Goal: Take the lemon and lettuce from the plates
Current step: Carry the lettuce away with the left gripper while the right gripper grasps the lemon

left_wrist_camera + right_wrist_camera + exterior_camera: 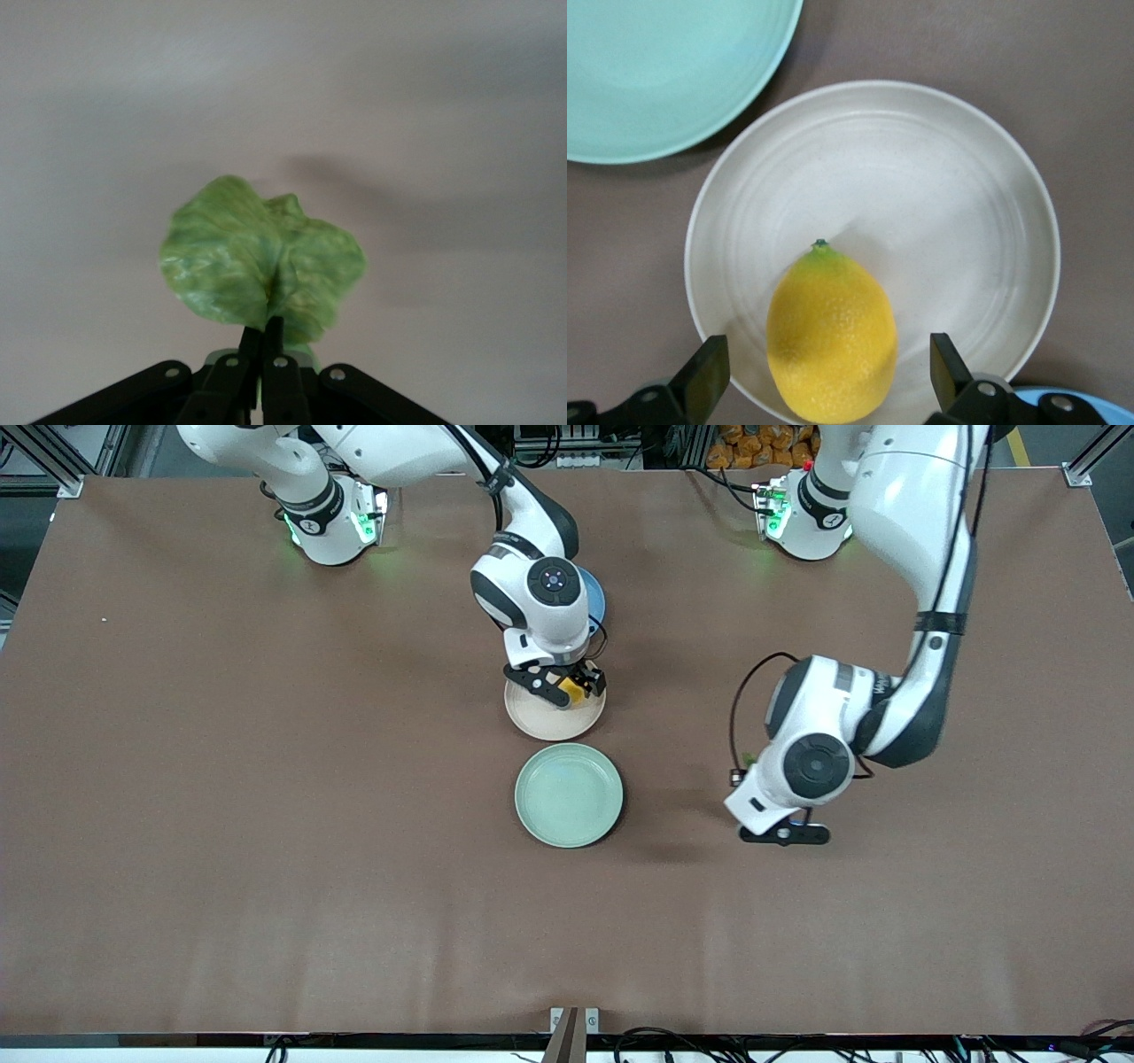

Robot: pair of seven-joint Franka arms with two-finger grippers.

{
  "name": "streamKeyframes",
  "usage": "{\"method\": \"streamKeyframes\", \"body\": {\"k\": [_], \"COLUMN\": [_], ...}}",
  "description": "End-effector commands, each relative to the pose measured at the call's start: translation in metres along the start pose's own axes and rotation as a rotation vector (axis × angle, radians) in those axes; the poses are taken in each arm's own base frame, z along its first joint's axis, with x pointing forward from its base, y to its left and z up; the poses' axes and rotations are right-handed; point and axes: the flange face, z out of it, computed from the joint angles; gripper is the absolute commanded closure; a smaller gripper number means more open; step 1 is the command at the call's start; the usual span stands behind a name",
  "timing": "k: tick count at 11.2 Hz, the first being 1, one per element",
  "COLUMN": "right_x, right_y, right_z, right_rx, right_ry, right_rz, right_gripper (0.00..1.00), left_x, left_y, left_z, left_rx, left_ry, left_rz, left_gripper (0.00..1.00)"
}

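Note:
The yellow lemon (pixel 831 328) lies in the beige-pink plate (pixel 939 204), near its rim. My right gripper (pixel 826 354) is open, low over that plate, with one finger on each side of the lemon and gaps between. In the front view the gripper (pixel 558 684) and the lemon (pixel 572 690) sit over the plate (pixel 542 722). My left gripper (pixel 264 326) is shut on the green lettuce (pixel 261 261) and holds it up over bare table. In the front view it (pixel 785 833) hangs toward the left arm's end, beside the pale mint green plate (pixel 569 794), which holds nothing.
A blue plate (pixel 597 598) lies farther from the front camera than the beige-pink plate, mostly hidden by the right arm; its rim shows in the right wrist view (pixel 1090 412). The mint plate's edge shows there too (pixel 656 71). Brown table (pixel 266 824) all around.

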Motion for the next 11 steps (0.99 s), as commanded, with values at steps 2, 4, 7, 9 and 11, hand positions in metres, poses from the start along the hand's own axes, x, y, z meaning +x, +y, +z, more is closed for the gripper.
{"method": "streamKeyframes", "body": {"k": [2,4,7,9,11], "right_x": [-0.009,-0.009,-0.007,-0.002,0.016], "right_y": [-0.007,-0.007,-0.008,-0.012,-0.013], "right_z": [0.028,0.028,0.026,0.011,-0.021], "right_rx": [0.006,0.005,0.009,0.019,-0.009], "right_ry": [0.082,0.082,0.078,0.082,0.097], "right_rz": [0.022,0.022,0.048,0.046,0.049], "right_gripper": [0.06,0.40,0.93,1.00,1.00], "left_x": [-0.012,-0.018,-0.028,-0.025,-0.031], "left_y": [-0.040,-0.047,-0.061,-0.099,-0.118], "left_z": [0.026,0.027,0.018,-0.008,-0.041], "left_rx": [0.071,0.078,0.081,0.037,-0.009], "left_ry": [-0.161,-0.218,-0.270,-0.228,-0.165], "left_rz": [0.120,0.137,0.119,0.063,0.035], "left_gripper": [1.00,0.92,0.00,0.00,0.00]}}
